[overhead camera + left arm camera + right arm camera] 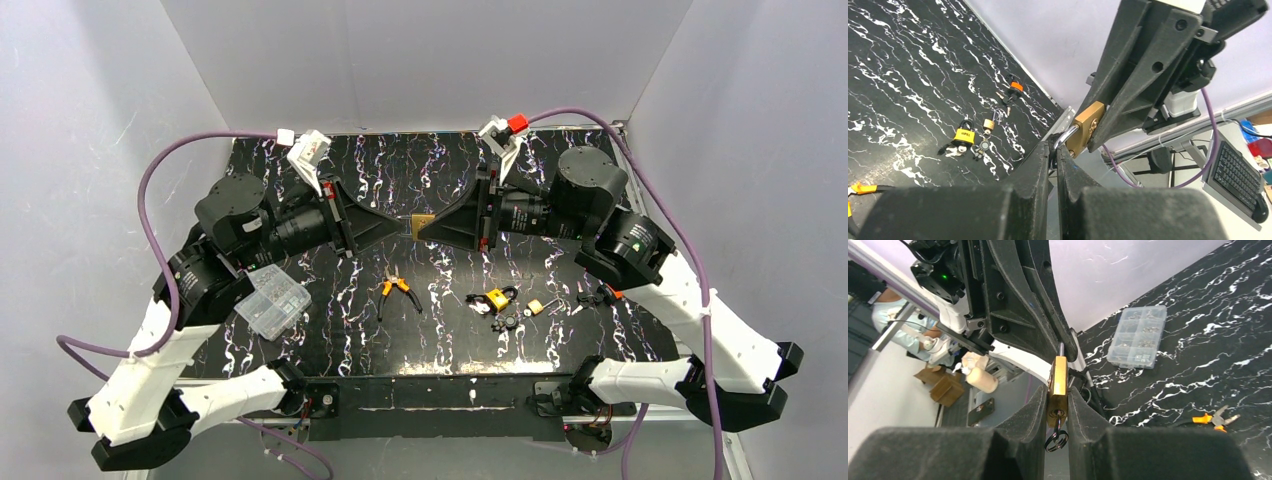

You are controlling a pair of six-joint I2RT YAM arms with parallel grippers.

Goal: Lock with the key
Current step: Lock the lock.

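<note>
A brass padlock [421,225] hangs in mid-air between both grippers, above the middle of the black marbled table [440,170]. My right gripper [1057,396] is shut on the padlock's brass body [1058,380]. A key [1057,421] sits in the keyhole at its bottom, and a dark ring [1055,441] hangs from the key. My left gripper [1055,148] is shut on the silver shackle [1066,136], next to the brass body [1087,126]. In the top view the left gripper [404,228] and the right gripper [428,228] meet tip to tip.
On the table lie orange-handled pliers [398,292], a yellow padlock with keys [496,298], a small brass padlock [537,307] and a black and orange item [600,295]. A clear parts box [272,300] sits at the left, under the left arm.
</note>
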